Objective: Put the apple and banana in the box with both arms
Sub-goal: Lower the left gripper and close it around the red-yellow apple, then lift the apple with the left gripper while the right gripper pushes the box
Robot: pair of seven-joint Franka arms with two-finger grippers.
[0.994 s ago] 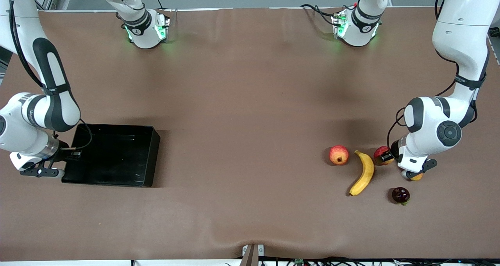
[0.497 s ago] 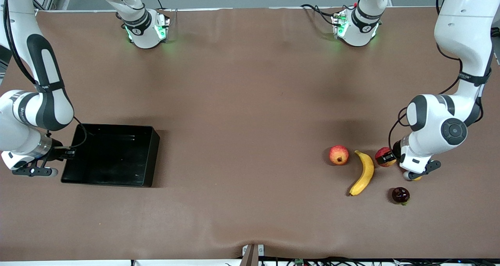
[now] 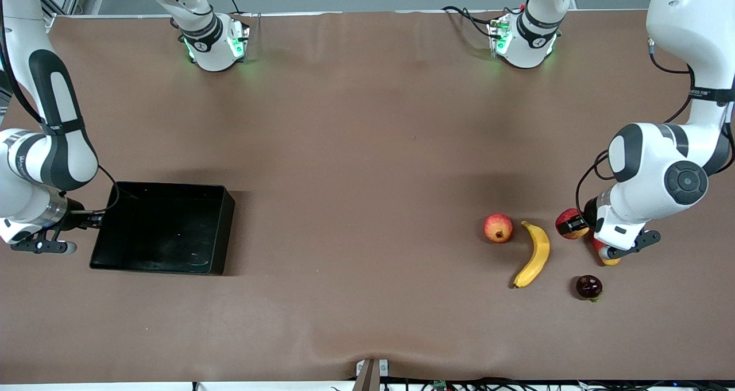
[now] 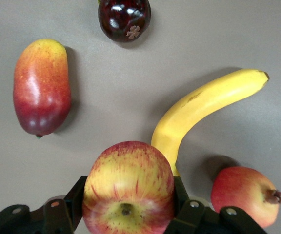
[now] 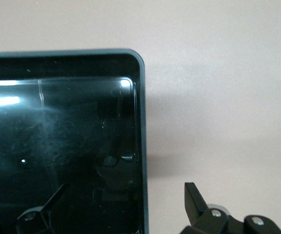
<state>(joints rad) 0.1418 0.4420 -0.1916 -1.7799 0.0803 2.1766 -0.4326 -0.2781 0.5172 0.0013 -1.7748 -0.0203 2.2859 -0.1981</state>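
left arm (image 3: 654,184) higher, apple (image 4: 128,187) lifted

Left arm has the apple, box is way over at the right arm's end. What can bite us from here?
1. The left gripper pinches the round apple low on its sides; it might slip on the long carry to the box.
2. The banana, mango and pomegranate lie just below; a swing could knock them.
3. The open right gripper straddles the box wall and could nudge it.

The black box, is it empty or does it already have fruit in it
Empty. The box shows only its bare glossy floor; the apple sits between the left gripper fingers and the banana lies on the table.
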